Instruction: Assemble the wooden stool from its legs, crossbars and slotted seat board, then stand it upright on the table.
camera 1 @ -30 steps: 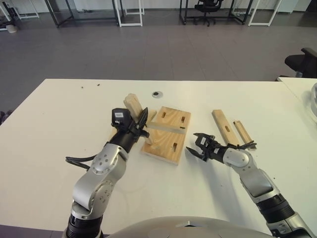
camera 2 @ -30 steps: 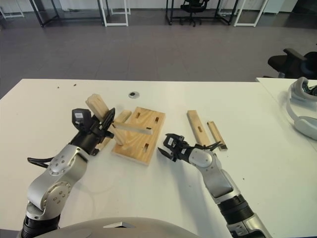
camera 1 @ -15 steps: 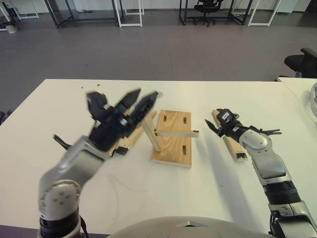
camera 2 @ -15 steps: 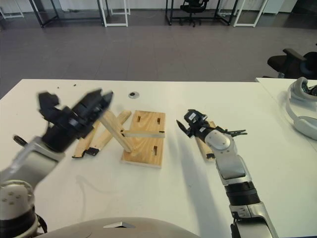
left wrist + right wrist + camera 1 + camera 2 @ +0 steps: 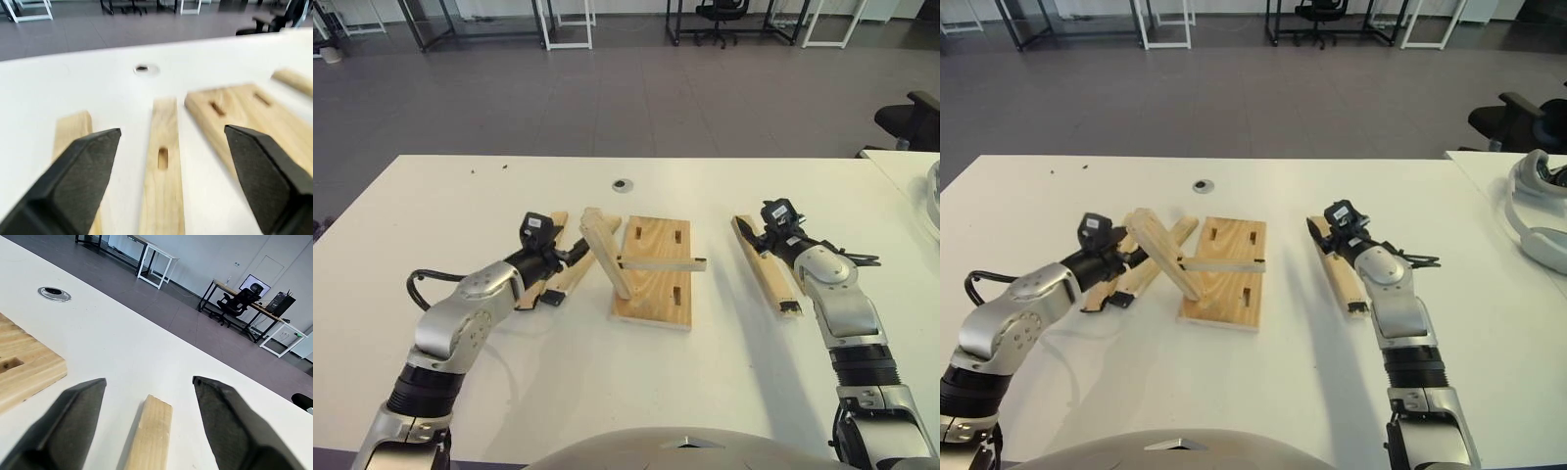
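The slotted seat board is seen lying flat at the middle of the bench. One leg is propped at a slant at the board's left edge, and a crossbar is carried level from it across the board. Whether that leg is seated in a slot cannot be told. The left jaws are held released, low over the loose legs just left of the slanted one. A slotted leg is straddled there, ungripped. On the right, well apart from the board, two more pieces are laid side by side. The right jaws are part open at their far end, one piece's tip framed between the fingers and not clamped.
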Robot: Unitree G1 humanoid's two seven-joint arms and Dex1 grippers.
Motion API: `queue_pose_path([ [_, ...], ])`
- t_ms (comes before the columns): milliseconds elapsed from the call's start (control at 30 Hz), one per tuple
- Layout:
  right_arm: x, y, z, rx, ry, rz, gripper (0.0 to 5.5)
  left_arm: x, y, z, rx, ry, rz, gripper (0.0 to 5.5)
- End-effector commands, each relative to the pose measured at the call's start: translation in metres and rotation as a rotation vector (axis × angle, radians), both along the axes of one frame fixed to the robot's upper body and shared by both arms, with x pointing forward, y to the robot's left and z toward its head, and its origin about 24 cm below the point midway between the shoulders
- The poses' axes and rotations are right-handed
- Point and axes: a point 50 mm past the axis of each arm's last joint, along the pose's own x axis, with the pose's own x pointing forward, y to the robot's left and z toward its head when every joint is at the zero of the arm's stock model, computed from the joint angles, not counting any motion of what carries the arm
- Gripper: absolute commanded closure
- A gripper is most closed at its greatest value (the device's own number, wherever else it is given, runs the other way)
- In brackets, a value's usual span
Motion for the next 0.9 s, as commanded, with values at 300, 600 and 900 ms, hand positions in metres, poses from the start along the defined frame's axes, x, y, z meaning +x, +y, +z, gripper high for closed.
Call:
queue_pose_path([
  [300, 0.002, 0.017, -0.003, 0.029, 0.019, 0.057, 2.19, -0.014, 0.003, -0.048, 0.116, 0.214, 0.033, 2.20],
  [600, 0.020, 0.011, 0.033, 0.306, -0.028, 0.048, 2.19, 0.008, 0.009, -0.025, 0.071, 0.017, 0.083, 3.41],
  [900, 0.050, 0.085, 0.158, 1.096, -0.089, 0.549, 2.19, 0.044, 0.001, 0.109, -0.161, -0.626, -0.118, 3.42],
])
